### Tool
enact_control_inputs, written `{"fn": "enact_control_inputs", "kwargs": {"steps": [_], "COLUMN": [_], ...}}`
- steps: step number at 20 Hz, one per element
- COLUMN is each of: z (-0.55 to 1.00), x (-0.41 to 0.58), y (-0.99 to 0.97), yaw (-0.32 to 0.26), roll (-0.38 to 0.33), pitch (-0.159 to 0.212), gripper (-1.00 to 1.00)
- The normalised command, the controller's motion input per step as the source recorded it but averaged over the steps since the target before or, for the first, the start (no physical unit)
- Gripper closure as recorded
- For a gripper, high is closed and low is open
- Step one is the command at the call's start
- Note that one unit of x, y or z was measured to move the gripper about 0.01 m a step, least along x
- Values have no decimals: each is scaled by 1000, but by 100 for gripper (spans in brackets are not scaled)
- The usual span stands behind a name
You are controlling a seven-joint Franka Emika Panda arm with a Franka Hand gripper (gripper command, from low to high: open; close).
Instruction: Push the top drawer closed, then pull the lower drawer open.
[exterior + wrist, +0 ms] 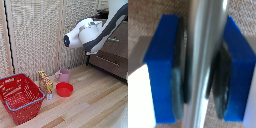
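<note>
The wrist view is filled by my gripper [202,70], its blue fingers [162,65] and dark pads [178,80] shut on a slim silver bar handle [205,25] over brown wood. In the exterior view my arm [102,32] reaches to the dark-brown dresser at the exterior view's right and hides the gripper. The top drawer [120,44] and the lower drawer [111,64], with its silver bar [106,60], show beside the arm. I cannot tell which drawer's handle I hold.
On the wooden floor stand a red basket [20,97], a red bowl [64,89], a pink mug [63,75] and a yellow spotted toy [45,81]. A pale slatted screen [40,35] runs behind them, up to the dresser.
</note>
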Motion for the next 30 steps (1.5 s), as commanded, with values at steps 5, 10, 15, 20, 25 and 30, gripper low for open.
{"fn": "enact_control_inputs", "kwargs": {"steps": [5, 10, 15, 20, 25, 30], "z": [384, 317, 157, 25, 0, -66], "x": [0, -9, -18, 17, 2, 14], "y": [-972, -966, -892, -54, 424, 554], "yaw": [57, 54, 60, 49, 29, 5], "roll": [9, 0, 0, 1, 0, -2], "pitch": [0, 0, 0, 3, 0, 0], "gripper": [100, 100, 100, -100, -100, -100]}}
